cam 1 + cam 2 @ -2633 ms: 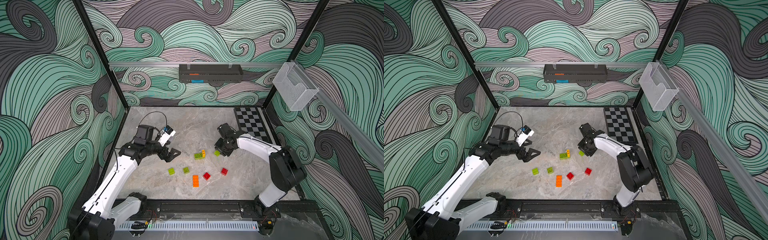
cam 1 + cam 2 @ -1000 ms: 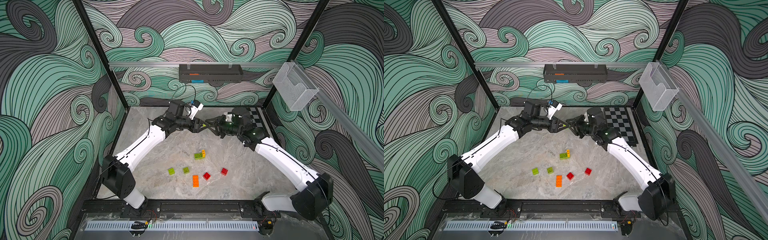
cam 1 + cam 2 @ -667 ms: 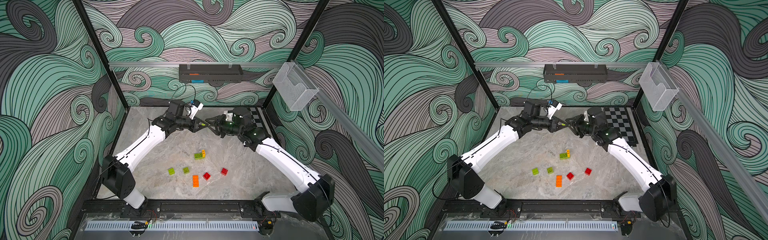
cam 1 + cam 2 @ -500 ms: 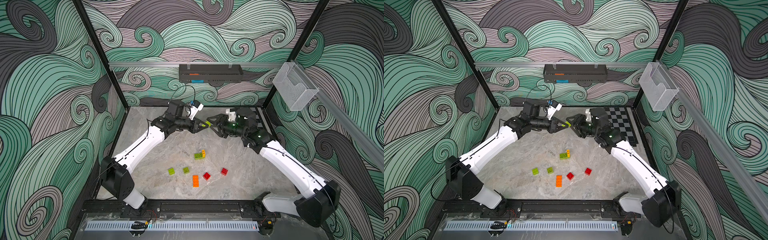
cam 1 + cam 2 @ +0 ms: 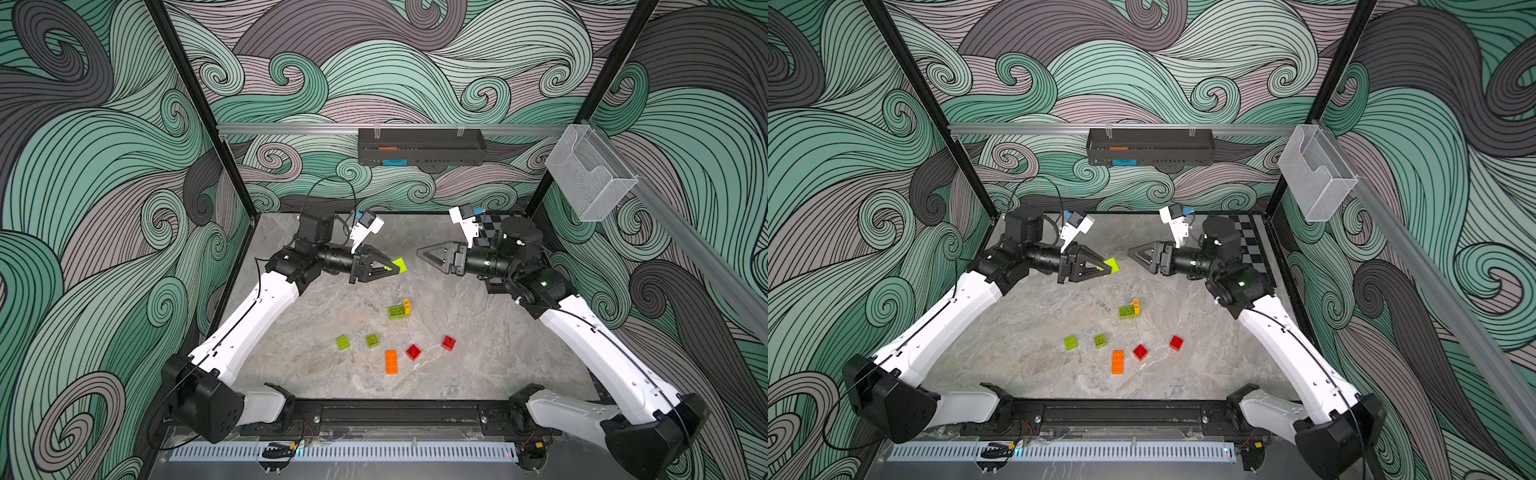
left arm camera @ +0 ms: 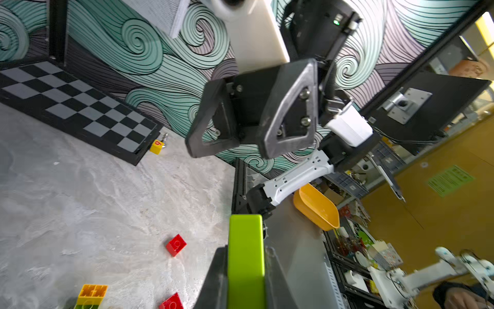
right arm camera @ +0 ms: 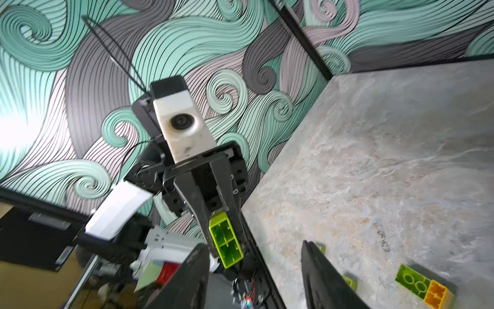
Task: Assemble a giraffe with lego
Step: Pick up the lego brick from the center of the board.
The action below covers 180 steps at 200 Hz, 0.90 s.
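Swirl-printed walls [image 5: 104,166] in teal, grey and mauve enclose a matte, marble-veined bench [image 5: 316,374]. Left tool [image 5: 395,270], with black triangular open-frame fingers, is clenched on the smooth flat sides of a glossy oblong lime brick [image 5: 400,263], held in the air with its hollow, ribbed underside facing the right tool [image 5: 419,254]. Right tool has matching fingers that stand apart and grasp nothing, near the brick but not touching it. Other lego lies loose on the bench below both tools, toward the arm bases. Nearest under the left tool's tip, a studded green brick [image 5: 396,311] touches a yellow brick [image 5: 407,306]. Farther off lie a small lime cube [image 5: 343,343], a second lime cube [image 5: 372,340], a long orange brick [image 5: 391,362] with its studs up, a red cube [image 5: 413,351] and a second red cube [image 5: 449,342], all apart from one another.
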Motion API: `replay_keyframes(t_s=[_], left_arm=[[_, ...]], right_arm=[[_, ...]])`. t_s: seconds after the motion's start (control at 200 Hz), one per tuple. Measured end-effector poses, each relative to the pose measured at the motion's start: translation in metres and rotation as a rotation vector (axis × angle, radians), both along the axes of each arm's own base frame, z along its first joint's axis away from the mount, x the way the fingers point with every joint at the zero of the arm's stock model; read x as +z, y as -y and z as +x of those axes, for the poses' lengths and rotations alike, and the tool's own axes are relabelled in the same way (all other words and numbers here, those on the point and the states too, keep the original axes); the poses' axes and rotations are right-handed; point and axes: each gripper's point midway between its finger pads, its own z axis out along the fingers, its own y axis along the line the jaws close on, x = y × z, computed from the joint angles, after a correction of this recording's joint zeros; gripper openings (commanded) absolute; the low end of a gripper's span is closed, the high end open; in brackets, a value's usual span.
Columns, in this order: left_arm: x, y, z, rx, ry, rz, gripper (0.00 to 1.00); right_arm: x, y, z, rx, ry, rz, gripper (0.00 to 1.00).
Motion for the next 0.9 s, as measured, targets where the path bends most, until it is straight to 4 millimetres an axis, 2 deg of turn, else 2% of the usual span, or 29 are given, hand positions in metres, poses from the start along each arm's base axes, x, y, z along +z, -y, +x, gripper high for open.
replay_keyframes(t_s=[0.175, 0.36, 0.585, 0.901], left_arm=[[0.004, -0.002, -0.01, -0.064, 0.01, -0.029, 0.0], [0.008, -0.002, -0.014, -0.089, 0.02, -0.043, 0.0], [0.004, -0.001, -0.012, -0.098, 0.005, -0.04, 0.0], [0.001, -0.002, -0.013, -0.104, -0.027, -0.033, 0.0]], right_arm=[[0.005, -0.016, -0.007, 0.147, 0.035, 0.008, 0.42], [0.014, -0.028, -0.027, 0.269, 0.064, 0.027, 0.4], [0.02, -0.041, -0.048, 0.374, 0.086, 0.028, 0.36], [0.013, -0.042, -0.047, 0.382, 0.108, -0.007, 0.42]])
